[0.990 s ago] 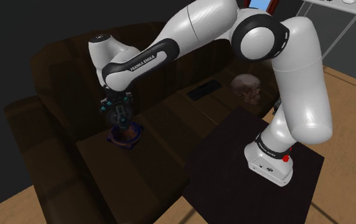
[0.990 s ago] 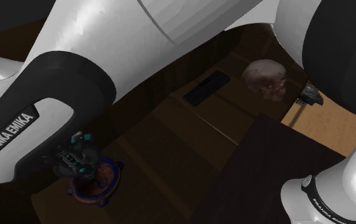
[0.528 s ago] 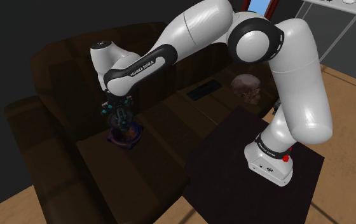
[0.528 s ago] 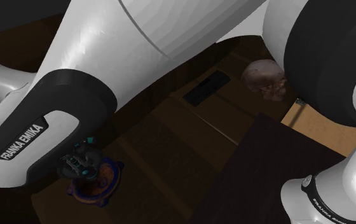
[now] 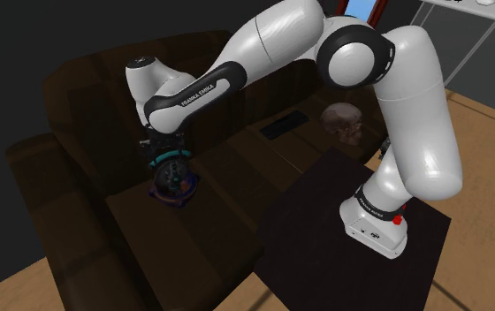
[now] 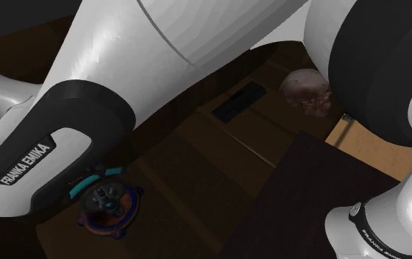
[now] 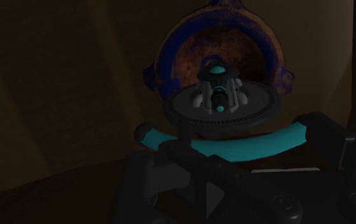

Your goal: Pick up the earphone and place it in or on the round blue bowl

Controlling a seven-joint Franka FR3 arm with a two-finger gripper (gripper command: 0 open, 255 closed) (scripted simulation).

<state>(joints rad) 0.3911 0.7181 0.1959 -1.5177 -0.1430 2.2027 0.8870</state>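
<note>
The round blue bowl (image 5: pixel 186 191) with a rusty brown inside sits on the dark sofa seat (image 5: pixel 193 230). The earphone (image 5: pixel 171 173), dark with a teal band, lies in the bowl (image 6: pixel 126 214) just below my gripper (image 5: pixel 163 150). In the wrist view the earphone (image 7: pixel 220 102) rests over the bowl's (image 7: pixel 170 44) middle, its teal band (image 7: pixel 234 145) nearest the hand. The black fingers (image 7: pixel 161 184) stand apart on either side and do not clasp it. The gripper is open, directly above the bowl.
A dark brown skull (image 5: pixel 346 123) sits on the sofa near the stand (image 5: pixel 352 238). A flat black rectangle (image 5: pixel 283 125) lies on the seat between skull and bowl. The sofa's back and arm rise behind the bowl. Wooden floor (image 5: pixel 484 177) surrounds the stand.
The fingers have parted and the earphone has dropped from between them into the bowl. The arm has barely moved in the last half second.
</note>
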